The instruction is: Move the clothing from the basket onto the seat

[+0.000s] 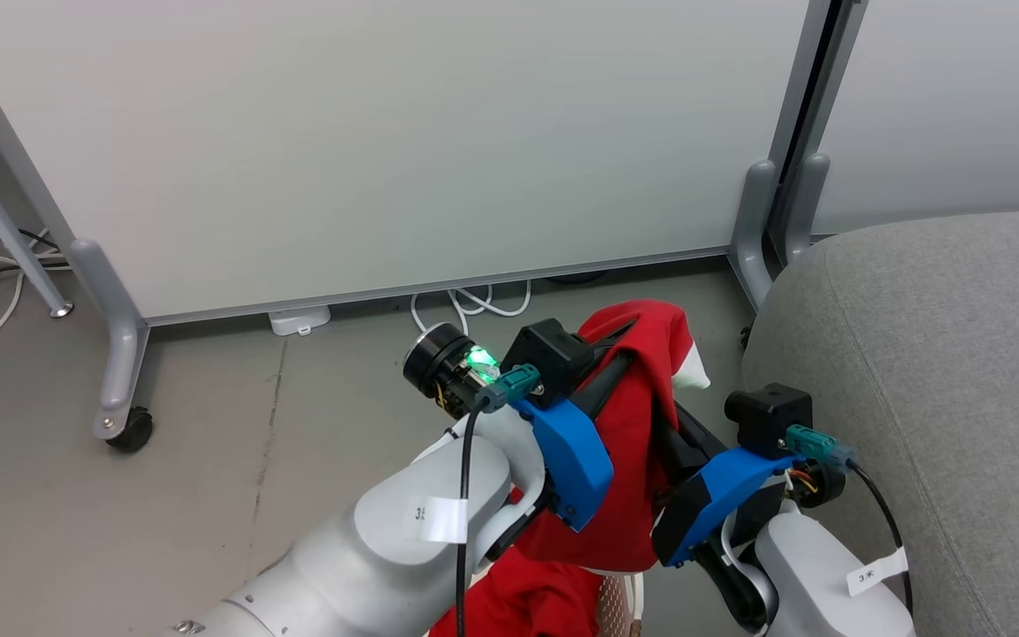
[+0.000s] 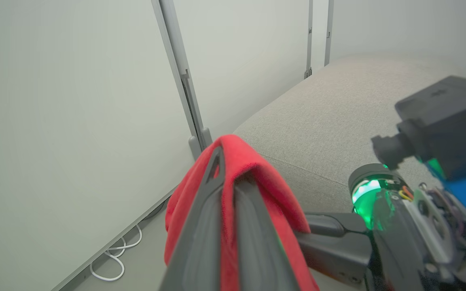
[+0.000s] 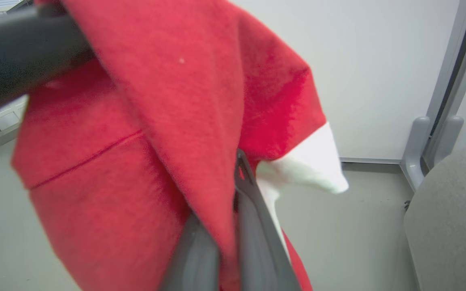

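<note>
The garment [image 3: 136, 141] is red with white trim, the seat cushion [image 1: 943, 372] plain grey, the wrist brackets [image 1: 571, 451] bright blue. The basket [image 1: 620, 606] looks cream, perforated.

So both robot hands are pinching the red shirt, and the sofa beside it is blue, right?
No, the sofa is grey, not blue; the head view shows it. The left gripper and the right gripper both pinch the red shirt.

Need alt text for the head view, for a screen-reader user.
The left arm and right arm hold a red garment with white trim up in their shut jaws, above the basket at the bottom edge. The grey seat is at right; a white partition and floor cables lie behind.
</note>
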{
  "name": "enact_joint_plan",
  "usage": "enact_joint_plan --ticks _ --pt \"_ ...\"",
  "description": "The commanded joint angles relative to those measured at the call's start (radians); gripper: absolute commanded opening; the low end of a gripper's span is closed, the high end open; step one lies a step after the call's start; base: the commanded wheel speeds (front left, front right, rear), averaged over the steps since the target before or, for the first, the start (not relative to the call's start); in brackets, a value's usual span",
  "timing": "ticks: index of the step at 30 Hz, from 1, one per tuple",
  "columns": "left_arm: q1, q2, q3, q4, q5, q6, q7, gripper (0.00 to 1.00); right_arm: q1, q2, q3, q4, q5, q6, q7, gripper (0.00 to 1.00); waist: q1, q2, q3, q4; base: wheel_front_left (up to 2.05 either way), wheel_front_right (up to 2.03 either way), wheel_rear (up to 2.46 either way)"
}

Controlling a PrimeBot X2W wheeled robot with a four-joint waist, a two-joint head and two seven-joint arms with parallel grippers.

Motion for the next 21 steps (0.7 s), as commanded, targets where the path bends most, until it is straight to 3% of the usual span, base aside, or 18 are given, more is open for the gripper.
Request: enact_joint_plan --ticks 1,12,14,15,21 --pt "-0.015 0.0 -0.002 0.004 -0.007 0.004 -0.006 0.0 -0.015 -0.003 0.006 0.006 0.008 0.0 -0.006 0.0 0.0 -0.0001 0.0 -0.001 0.0 0.0 0.0" --pt "-0.012 0.0 -0.007 0.019 -0.017 0.009 -0.012 0.0 -0.029 -0.003 0.011 0.029 0.018 0.0 -0.021 0.0 0.0 -0.0001 0.0 -0.007 0.0 0.0 0.0" --pt "-0.006 0.0 -0.007 0.02 -0.022 0.01 -0.012 0.48 -0.029 -0.003 0.009 0.032 0.017 0.0 -0.023 0.0 0.0 -0.0001 0.001 -0.007 0.0 0.0 0.0" --pt "-0.004 0.0 -0.007 0.02 -0.024 0.011 -0.013 1.0 -0.028 -0.003 0.008 0.034 0.018 0.0 -0.022 0.0 0.0 -0.0001 0.002 -0.007 0.0 0.0 0.0" --pt "0.01 0.0 -0.009 0.028 -0.027 0.008 -0.016 1.0 -0.035 -0.003 0.002 0.04 0.015 0.0 -0.025 0.0 0.0 -0.0001 0.005 -0.006 0.0 0.0 0.0"
